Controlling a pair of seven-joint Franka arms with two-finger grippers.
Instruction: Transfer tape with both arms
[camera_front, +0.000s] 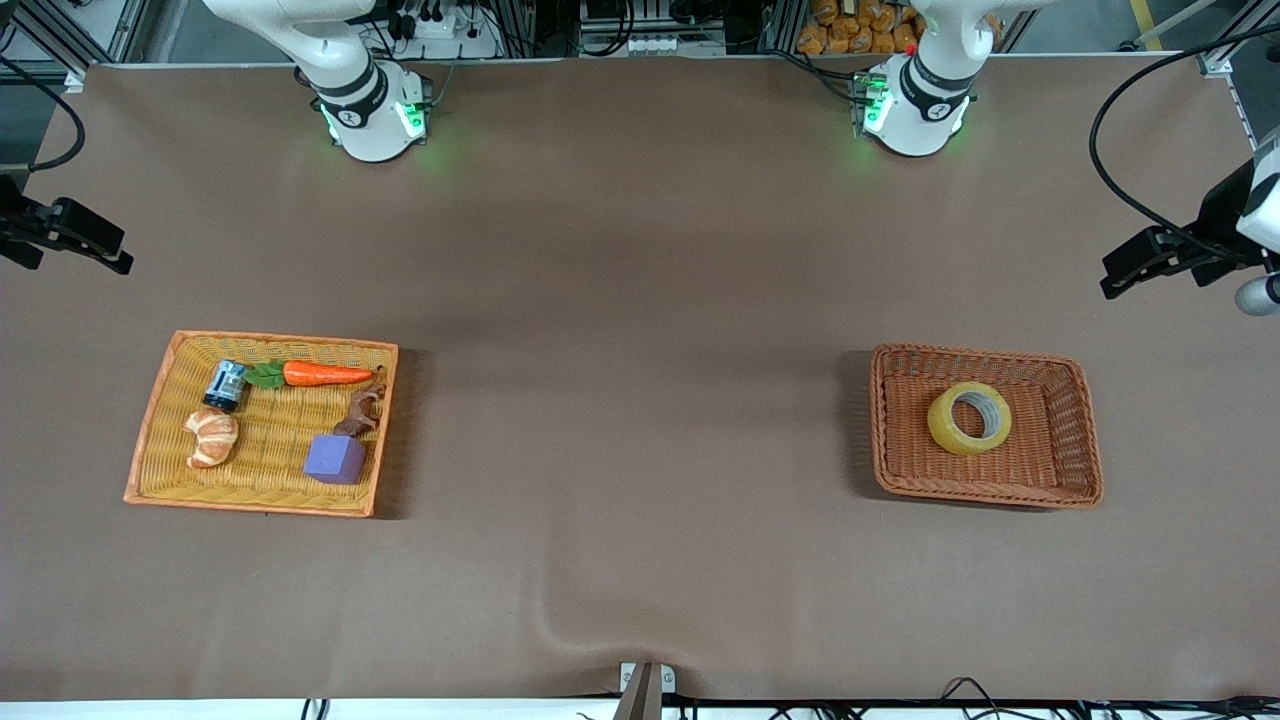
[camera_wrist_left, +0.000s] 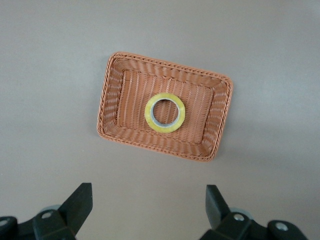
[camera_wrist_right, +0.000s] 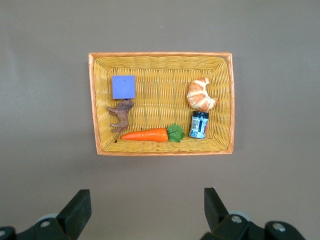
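Observation:
The tape (camera_front: 944, 424), a yellowish ring with a grey-white core, lies flat in the middle of a brown wicker basket (camera_front: 1068, 430) toward the left arm's end of the table. In the left wrist view the tape (camera_wrist_left: 148, 114) sits in the basket (camera_wrist_left: 108, 102) well below my left gripper (camera_wrist_left: 148, 190), which is open, empty and high up. My right gripper (camera_wrist_right: 146, 192) is open and empty, high over the table beside a yellow wicker tray (camera_wrist_right: 95, 100). In the front view both hands show only at the side edges, the left gripper (camera_front: 1125, 270) and the right gripper (camera_front: 95, 250).
The yellow tray (camera_front: 150, 430) toward the right arm's end holds a purple cube (camera_front: 335, 459), a carrot (camera_front: 325, 374), a croissant (camera_front: 212, 437), a small jar (camera_front: 225, 385) and a brown toy animal (camera_front: 362, 410). A fold in the cloth (camera_front: 560, 625) lies near the front edge.

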